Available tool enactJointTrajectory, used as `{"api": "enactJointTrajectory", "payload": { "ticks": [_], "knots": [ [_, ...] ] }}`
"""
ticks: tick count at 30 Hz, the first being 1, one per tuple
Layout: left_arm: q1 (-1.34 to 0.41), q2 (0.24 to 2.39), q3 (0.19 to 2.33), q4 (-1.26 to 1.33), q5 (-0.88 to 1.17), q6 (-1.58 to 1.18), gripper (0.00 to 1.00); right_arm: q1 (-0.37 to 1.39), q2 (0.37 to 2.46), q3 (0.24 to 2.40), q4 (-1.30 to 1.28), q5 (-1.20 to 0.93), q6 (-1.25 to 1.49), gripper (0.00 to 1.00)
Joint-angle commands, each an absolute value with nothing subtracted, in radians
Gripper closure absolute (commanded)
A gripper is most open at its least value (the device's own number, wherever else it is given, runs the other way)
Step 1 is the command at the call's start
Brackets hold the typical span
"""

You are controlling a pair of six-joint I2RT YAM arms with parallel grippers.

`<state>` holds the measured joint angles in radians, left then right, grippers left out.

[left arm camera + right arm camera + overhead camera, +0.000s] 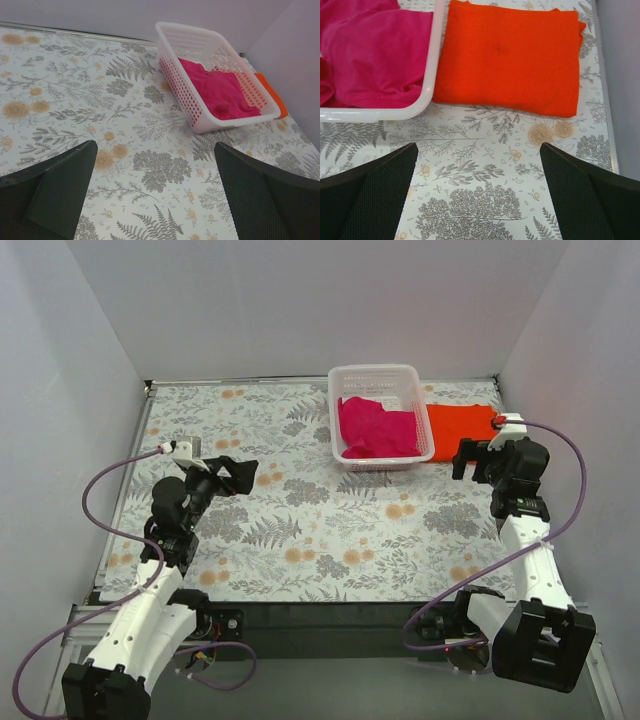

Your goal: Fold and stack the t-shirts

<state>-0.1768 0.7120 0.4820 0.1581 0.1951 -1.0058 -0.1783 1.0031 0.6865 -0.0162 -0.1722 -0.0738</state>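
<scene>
The left end effector (236,474) hangs above the left side of the flower-patterned worktop (300,525), its fingers spread wide with nothing between them and touching nothing. On the right, the right end effector (478,456) is likewise spread wide and empty, poised above the near edge of the orange-red t-shirt (458,420). That shirt lies flat on the worktop as a folded rectangle, its left edge tight against the right wall of the white basket (375,369) and its longer side running left to right. The magenta-pink t-shirt (378,428) sits crumpled inside the basket at the far middle of the worktop, bunched up so that no clear long axis shows.
</scene>
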Motion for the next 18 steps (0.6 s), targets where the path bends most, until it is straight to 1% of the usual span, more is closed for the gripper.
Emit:
{"api": "enactJointTrajectory", "payload": {
  "ticks": [1,2,3,6,8,9,11,13,14,15,16,17,18],
  "knots": [
    [-0.181,0.738,0.525,0.186,0.271,-1.066,0.02,-0.179,0.977,0.733,0.002,-0.332,-0.133,0.02],
    [-0.181,0.768,0.535,0.184,0.311,-1.083,0.02,-0.178,0.977,0.741,-0.032,-0.412,-0.237,0.02],
    [-0.179,0.788,0.569,0.178,0.33,-1.113,0.02,-0.178,0.98,0.752,-0.064,-0.592,-0.306,0.02],
    [-0.179,0.902,0.639,0.137,0.417,-1.163,0.02,-0.178,0.992,0.769,-0.164,-0.783,-0.46,0.02],
    [-0.181,0.969,0.722,0.118,0.468,-1.21,0.02,-0.178,0.986,0.747,-0.182,-0.816,-0.498,0.02],
    [-0.184,1.053,0.748,0.115,0.538,-1.23,0.03,-0.178,0.98,0.738,-0.18,-0.816,-0.499,0.02],
    [-0.204,1.141,0.846,0.1,0.572,-1.262,0.03,-0.183,0.982,0.727,-0.176,-0.804,-0.489,0.02],
    [-0.27,1.265,0.934,0.062,0.549,-1.237,0.03,-0.19,0.992,0.727,-0.173,-0.778,-0.474,0.02],
    [-0.299,1.305,1.03,0.036,0.531,-1.224,0.04,-0.192,0.996,0.726,-0.173,-0.776,-0.469,0.02],
    [-0.349,1.343,1.078,-0.013,0.514,-1.217,0.05,-0.196,1.003,0.724,-0.169,-0.779,-0.465,0.02],
    [-0.394,1.432,1.18,-0.067,0.482,-1.203,0.07,-0.201,1.011,0.723,-0.167,-0.779,-0.454,0.02],
    [-0.414,1.525,1.228,-0.089,0.459,-1.198,0.1,-0.201,1.012,0.723,-0.167,-0.779,-0.44,0.02],
    [-0.448,1.572,1.333,-0.131,0.445,-1.183,0.12,-0.206,1.014,0.721,-0.166,-0.782,-0.436,0.02]
  ]
}}
